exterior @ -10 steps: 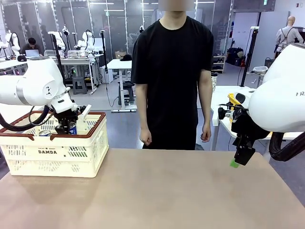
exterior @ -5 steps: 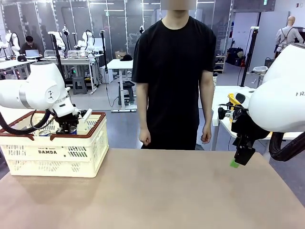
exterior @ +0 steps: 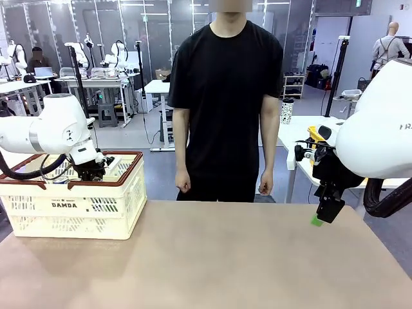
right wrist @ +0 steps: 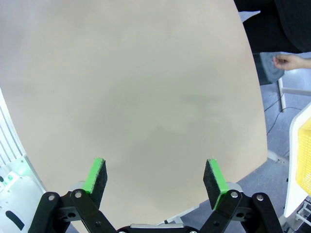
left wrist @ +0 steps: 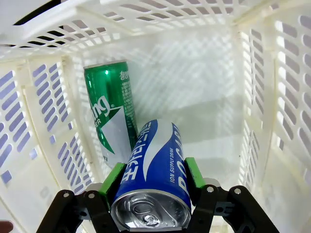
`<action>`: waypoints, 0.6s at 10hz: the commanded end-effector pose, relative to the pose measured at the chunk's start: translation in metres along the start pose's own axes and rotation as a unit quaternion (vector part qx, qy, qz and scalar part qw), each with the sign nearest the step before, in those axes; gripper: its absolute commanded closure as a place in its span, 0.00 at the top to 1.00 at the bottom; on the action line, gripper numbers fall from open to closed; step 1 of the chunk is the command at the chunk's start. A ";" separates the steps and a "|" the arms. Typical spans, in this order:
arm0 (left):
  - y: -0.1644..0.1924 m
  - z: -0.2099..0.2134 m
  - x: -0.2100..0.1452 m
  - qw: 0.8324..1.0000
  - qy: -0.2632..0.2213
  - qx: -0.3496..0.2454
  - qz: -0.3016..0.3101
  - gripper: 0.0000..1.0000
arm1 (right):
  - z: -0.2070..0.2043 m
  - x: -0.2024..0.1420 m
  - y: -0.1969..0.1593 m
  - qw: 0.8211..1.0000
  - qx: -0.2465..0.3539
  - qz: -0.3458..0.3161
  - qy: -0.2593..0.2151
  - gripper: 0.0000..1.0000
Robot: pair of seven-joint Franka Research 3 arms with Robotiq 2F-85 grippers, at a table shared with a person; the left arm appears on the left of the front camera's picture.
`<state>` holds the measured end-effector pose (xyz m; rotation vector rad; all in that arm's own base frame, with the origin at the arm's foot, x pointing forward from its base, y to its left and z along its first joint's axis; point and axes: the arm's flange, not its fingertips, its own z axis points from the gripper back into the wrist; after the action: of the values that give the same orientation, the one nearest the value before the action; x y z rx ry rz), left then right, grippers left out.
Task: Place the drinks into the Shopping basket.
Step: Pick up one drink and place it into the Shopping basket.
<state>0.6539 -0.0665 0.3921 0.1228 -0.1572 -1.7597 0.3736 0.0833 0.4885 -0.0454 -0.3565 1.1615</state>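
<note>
Inside lattice basket [left wrist: 252, 97] | left tool [left wrist: 151, 182] grips glossy blue can [left wrist: 155, 165]

Bright, even overhead light; soft shadows on the table [exterior: 257, 270]; wide-angle bending in wrist views.

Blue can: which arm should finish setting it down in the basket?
Left. The left gripper has its jaws clamped on the blue can inside the Shopping basket, beside the green can. The right gripper hangs open over bare table.
</note>
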 end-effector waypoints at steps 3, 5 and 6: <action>0.003 -0.005 -0.010 0.999 -0.026 -0.020 -0.018 0.60 | 0.000 0.000 0.000 1.000 -0.002 -0.001 0.004 1.00; 0.001 -0.010 -0.009 0.999 -0.031 -0.016 -0.022 0.60 | 0.000 0.000 0.000 1.000 -0.002 -0.001 0.004 1.00; 0.000 -0.012 -0.009 0.999 -0.030 -0.021 -0.022 0.60 | 0.000 0.000 0.000 1.000 -0.002 -0.001 0.004 1.00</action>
<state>0.6543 -0.0611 0.3760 0.0800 -0.1364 -1.7906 0.3736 0.0833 0.4885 -0.0454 -0.3565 1.1615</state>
